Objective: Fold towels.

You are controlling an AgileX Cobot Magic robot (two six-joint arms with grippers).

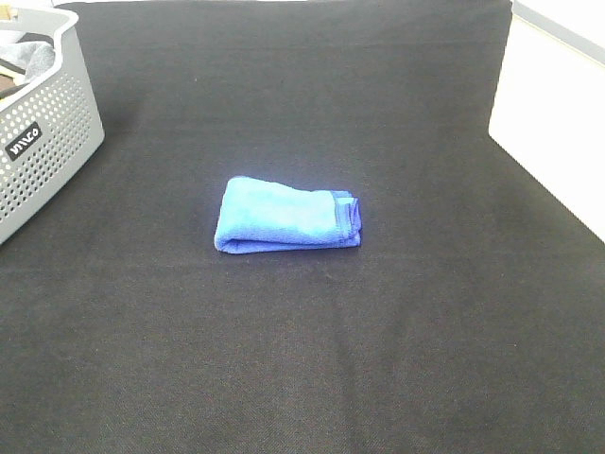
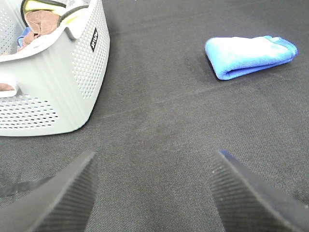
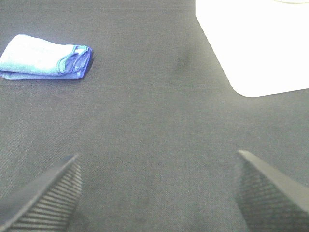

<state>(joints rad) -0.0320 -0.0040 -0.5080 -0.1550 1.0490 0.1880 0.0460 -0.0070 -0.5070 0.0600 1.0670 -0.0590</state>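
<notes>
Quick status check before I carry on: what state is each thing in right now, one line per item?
blue towel: folded into a compact bundle, lying flat on the black cloth, untouched.
grey basket: upright at the table's far left, holding other cloths.
white surface: at the right edge, nothing on the part that shows.
left tool: open, empty, apart from the towel.
right tool: open, empty, apart from the towel.

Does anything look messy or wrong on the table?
Nothing really stands out. The blue towel lies folded in a small bundle in the middle of the black cloth, with its stitched edges stacked on one side. The grey basket stands upright at the far left with cloths inside. Both grippers are open and away from the towel.
</notes>
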